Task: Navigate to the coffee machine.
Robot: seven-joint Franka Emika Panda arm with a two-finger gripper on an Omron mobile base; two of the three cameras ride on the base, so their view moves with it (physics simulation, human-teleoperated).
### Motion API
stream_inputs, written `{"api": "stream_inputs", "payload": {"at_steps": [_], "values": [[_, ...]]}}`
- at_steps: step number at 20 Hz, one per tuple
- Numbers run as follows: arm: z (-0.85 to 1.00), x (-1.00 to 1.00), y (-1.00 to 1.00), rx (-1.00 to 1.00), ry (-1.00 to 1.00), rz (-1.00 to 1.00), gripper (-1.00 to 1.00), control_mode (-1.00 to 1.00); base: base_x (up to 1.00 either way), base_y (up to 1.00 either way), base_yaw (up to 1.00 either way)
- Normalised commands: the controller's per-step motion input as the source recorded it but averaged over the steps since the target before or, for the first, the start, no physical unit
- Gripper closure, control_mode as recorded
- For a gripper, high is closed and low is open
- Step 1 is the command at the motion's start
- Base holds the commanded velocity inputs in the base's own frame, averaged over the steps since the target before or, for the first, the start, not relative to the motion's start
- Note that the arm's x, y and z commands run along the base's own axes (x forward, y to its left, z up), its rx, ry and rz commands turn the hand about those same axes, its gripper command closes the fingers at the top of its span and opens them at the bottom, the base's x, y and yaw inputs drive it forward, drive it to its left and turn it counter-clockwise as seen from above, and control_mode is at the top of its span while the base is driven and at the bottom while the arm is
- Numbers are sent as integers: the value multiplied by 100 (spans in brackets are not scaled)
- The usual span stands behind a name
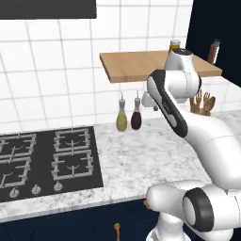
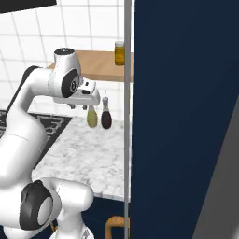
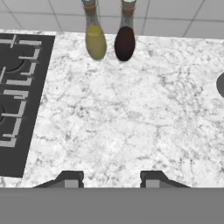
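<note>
Our end effector, nearest the hand camera, hangs with fingers spread and empty over the marble counter; we cannot yet find the coffee machine anywhere along it. We judge the risk is driving the wrong way, or clipping the dark blue cabinet panel close on our right, or sweeping the oil bottle and dark bottle by the stove.

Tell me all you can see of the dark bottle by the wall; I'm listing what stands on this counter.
The dark bottle is small and pear-shaped, with a near-black rounded body, a narrow clear neck and a slim pouring spout on top. It looks like glass holding a dark liquid. It stands upright on the marble counter at the tiled wall, right of the stove and close beside a yellow bottle of the same shape. Whether the two touch is unclear.
</note>
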Motion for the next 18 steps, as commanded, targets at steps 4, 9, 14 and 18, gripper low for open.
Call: {"api": "stream_inputs", "payload": {"at_steps": [4,9,14,18], "values": [[0,0,0,0,0,0,-100,100,-39,0,0],[0,0,0,0,0,0,-100,100,-72,0,14],[0,0,0,0,0,0,-100,100,8,25,45],[0,0,0,0,0,0,-100,100,4,31,57]]}}
